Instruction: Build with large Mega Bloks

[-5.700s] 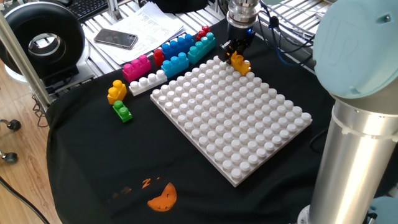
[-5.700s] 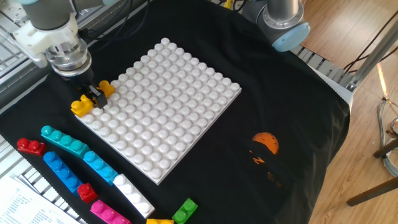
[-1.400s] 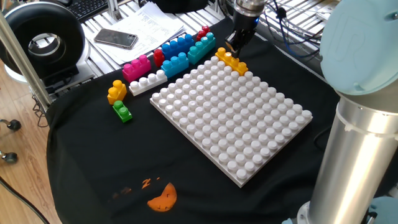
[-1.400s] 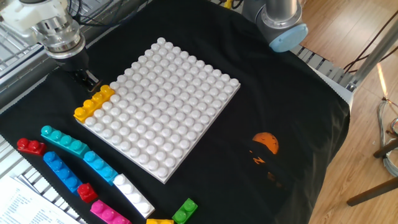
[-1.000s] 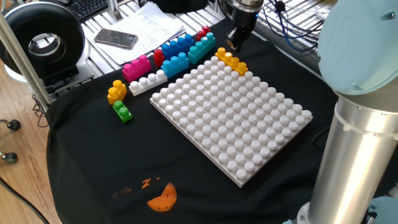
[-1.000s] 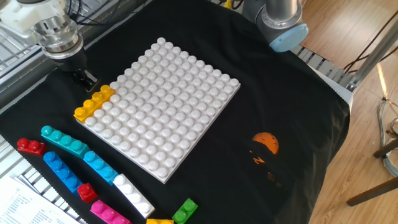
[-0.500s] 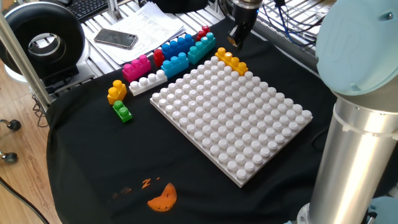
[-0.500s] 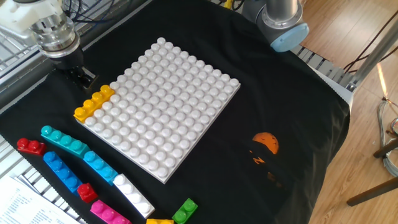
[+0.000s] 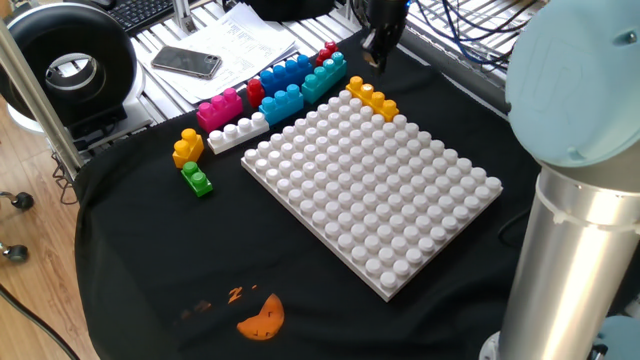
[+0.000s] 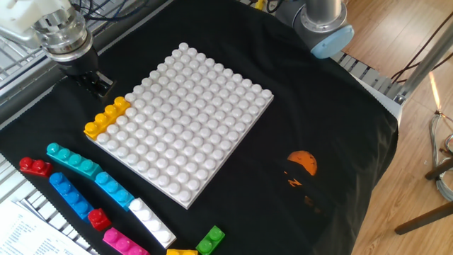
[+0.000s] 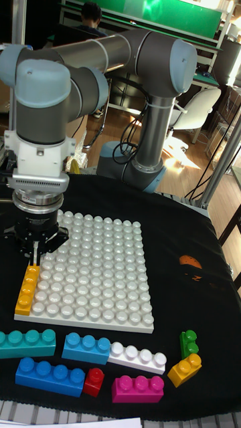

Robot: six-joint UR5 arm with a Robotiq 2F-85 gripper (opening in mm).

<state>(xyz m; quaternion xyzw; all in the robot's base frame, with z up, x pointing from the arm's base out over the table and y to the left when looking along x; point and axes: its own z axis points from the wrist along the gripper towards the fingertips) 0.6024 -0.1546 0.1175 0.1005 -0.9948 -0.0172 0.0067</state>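
The long orange-yellow brick sits pressed along the left edge of the white studded baseplate, at the frame's left. The gripper hovers just above it, empty; whether its jaws are parted I cannot tell, probably clearing to fetch another brick

The arm was built of fat silver-grey tubes with pale blue-grey caps on its joints. A white ribbed wrist block sat above the black gripper, and dark cables trailed near its base.
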